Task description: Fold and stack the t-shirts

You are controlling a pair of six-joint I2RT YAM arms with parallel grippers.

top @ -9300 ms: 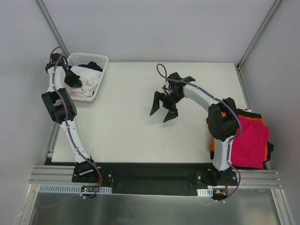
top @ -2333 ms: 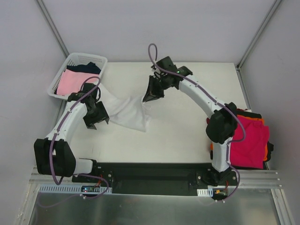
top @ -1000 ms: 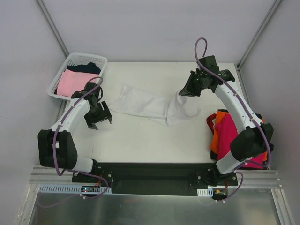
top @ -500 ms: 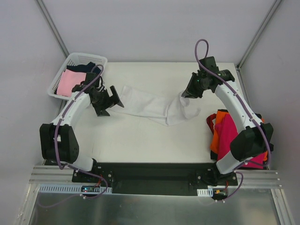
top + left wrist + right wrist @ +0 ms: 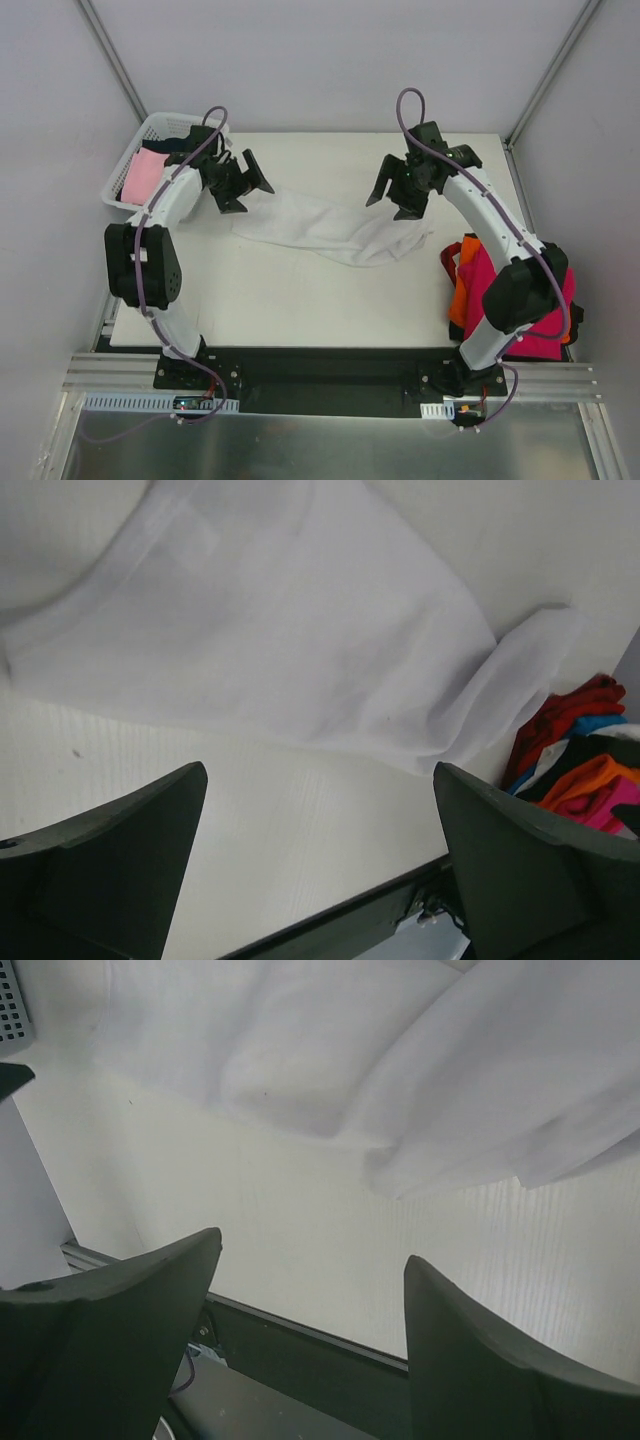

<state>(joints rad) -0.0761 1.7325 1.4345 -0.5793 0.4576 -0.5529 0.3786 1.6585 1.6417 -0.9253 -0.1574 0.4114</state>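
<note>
A white t-shirt (image 5: pixel 325 228) lies stretched and rumpled across the middle of the table (image 5: pixel 300 300), touched by neither gripper. My left gripper (image 5: pixel 243 190) hovers open over its left end, next to the basket. My right gripper (image 5: pixel 393 202) hovers open just above its right end. In the left wrist view the white t-shirt (image 5: pixel 280 610) spreads beyond the open left gripper (image 5: pixel 318 772), which is empty. In the right wrist view the cloth's folded edge (image 5: pixel 420 1070) lies beyond the open, empty right gripper (image 5: pixel 312 1248). Folded t-shirts, magenta-red (image 5: pixel 525 300) over orange (image 5: pixel 460 295), are piled at the table's right edge.
A white lattice basket (image 5: pixel 128 165) at the far left corner holds a pale pink shirt (image 5: pixel 145 178) and a navy one (image 5: pixel 180 146). The pile of folded shirts (image 5: pixel 575 755) shows at the right of the left wrist view. Grey walls enclose the table.
The right gripper opened and let go of the white shirt's right end, which settled on the table. The left arm swung toward the right, up to the shirt's left end.
</note>
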